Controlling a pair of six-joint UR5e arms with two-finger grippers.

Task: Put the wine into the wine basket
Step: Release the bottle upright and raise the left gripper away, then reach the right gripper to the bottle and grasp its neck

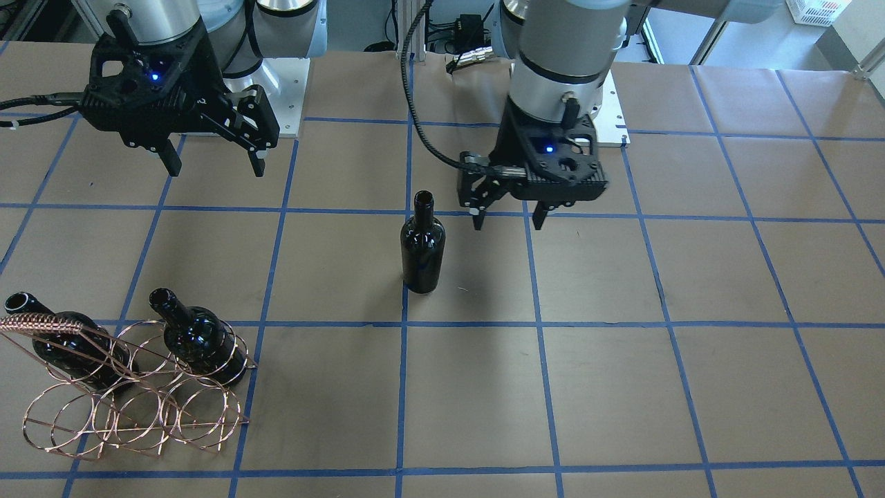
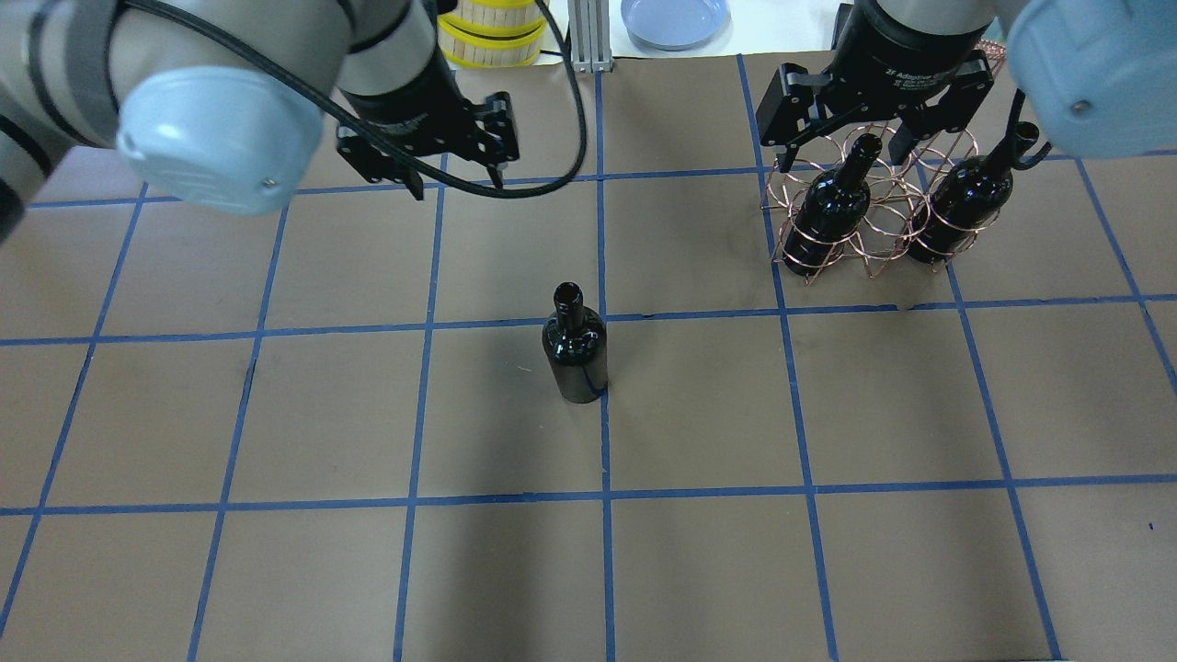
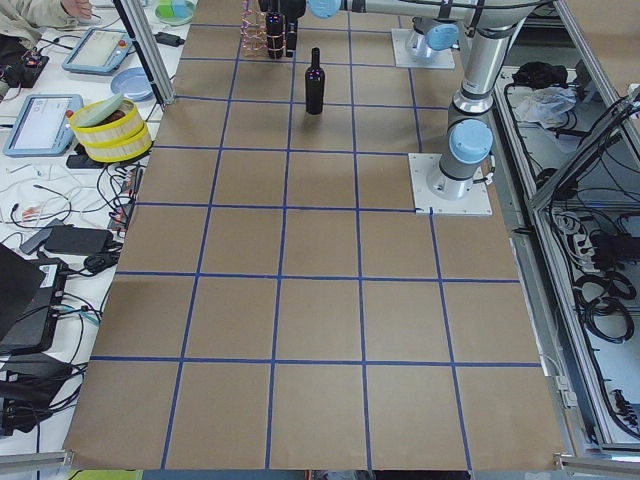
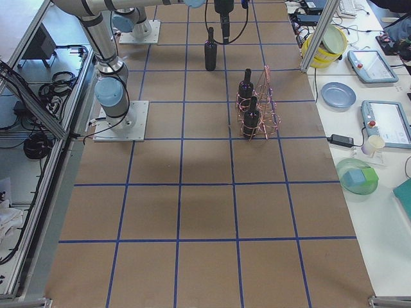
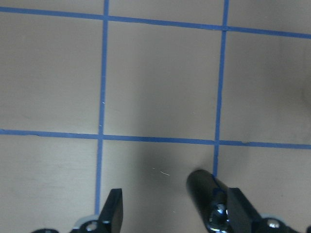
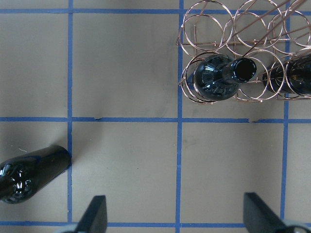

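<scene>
Wine (image 1: 422, 245) upright mid-worktop (image 1: 622, 387), on blue tape line, free room all round. Wine basket (image 1: 131, 408) nr far edge, robot's R side, well apart; two other bottles (image 1: 200, 335) in it. L gripper (image 1: 507, 220) just beside wine, jaws wide, empty. R gripper (image 1: 216, 164) high, robot's side of basket, jaws wide, empty.

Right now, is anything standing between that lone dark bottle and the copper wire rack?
Nothing visible: only taped brown tabletop lies between the standing black glass bottle and the copper wire rack, which already holds two bottles.
</scene>
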